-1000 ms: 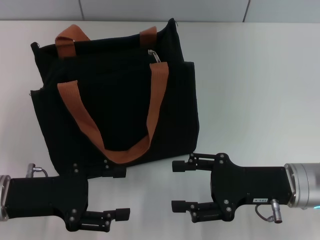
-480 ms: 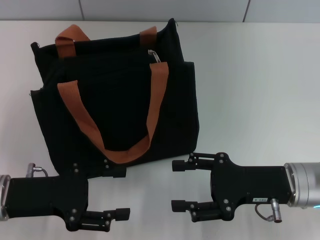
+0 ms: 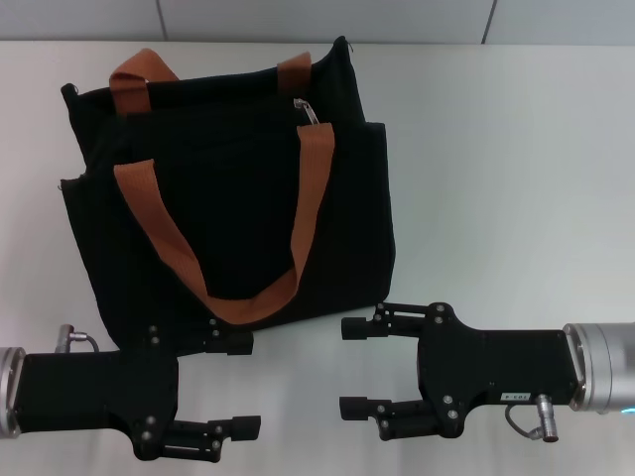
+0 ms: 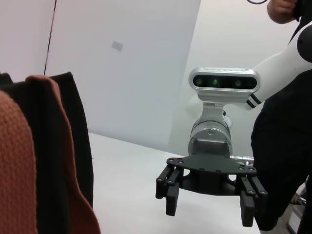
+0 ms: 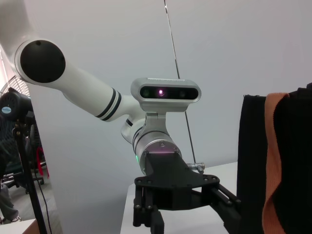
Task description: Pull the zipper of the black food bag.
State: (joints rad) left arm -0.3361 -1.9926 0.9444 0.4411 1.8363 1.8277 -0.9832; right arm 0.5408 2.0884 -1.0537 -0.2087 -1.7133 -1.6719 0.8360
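Head view shows the black food bag (image 3: 233, 188) standing upright in the upper left half of the frame on a white table (image 3: 506, 178), its two orange-brown straps (image 3: 228, 233) looped across the fabric. The zipper (image 3: 308, 111), a small silver tab, sits near the top edge of the bag, just right of its middle and close beside the upper end of one strap. Both arms are low in the frame, well short of it. The left gripper (image 3: 230, 385) is at the lower left with its fingers spread wide, the upper finger right at the bag's bottom edge, though I cannot tell if it touches. The right gripper (image 3: 359, 369) is at lower centre-right, also spread wide and holding nothing, just clear of the bag's lower right corner. From either hand the tab lies far up the frame, across the whole face of the bag. What worries me is how small that tab is and how soft the bag looks: a gripper coming down on it could pinch the strap or loose cloth instead. And if nothing pins the bag, I would guess a pull along the zip drags the whole bag across the table rather than running the slider.
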